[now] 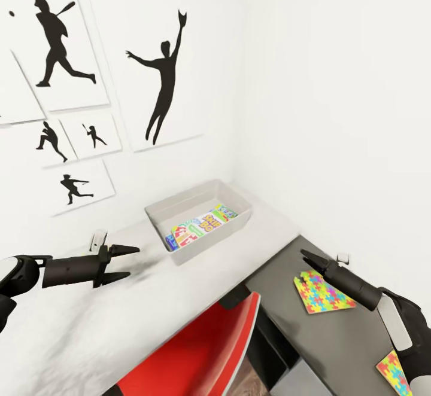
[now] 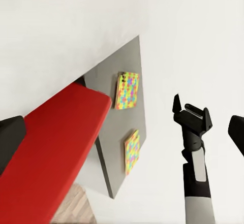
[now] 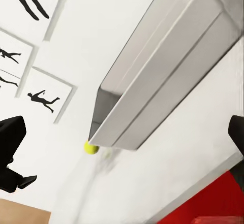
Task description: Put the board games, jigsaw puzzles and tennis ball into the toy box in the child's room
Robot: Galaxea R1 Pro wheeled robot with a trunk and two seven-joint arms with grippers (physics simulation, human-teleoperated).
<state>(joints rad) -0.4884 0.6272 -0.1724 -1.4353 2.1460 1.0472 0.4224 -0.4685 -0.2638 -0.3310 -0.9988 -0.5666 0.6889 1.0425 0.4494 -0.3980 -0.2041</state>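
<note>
Bench (image 1: 120, 318): toy box (image 1: 236, 201) near the wall corner, board games (image 1: 200, 225) inside. 2 jigsaw puzzles (image 1: 323, 291) on the dark section. Tennis ball (image 3: 91, 147) beside the box. My left tool (image 1: 123, 262) spread, empty; right tool (image 1: 308, 258), cannot tell.

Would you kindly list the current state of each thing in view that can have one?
toy box: upright, holding a board game.
near jigsaw puzzle: flat on the dark desk section, right gripper by the far one.
far jigsaw puzzle: flat, same section.
tennis ball: on the table beside the box.
left gripper: open, empty.
</note>
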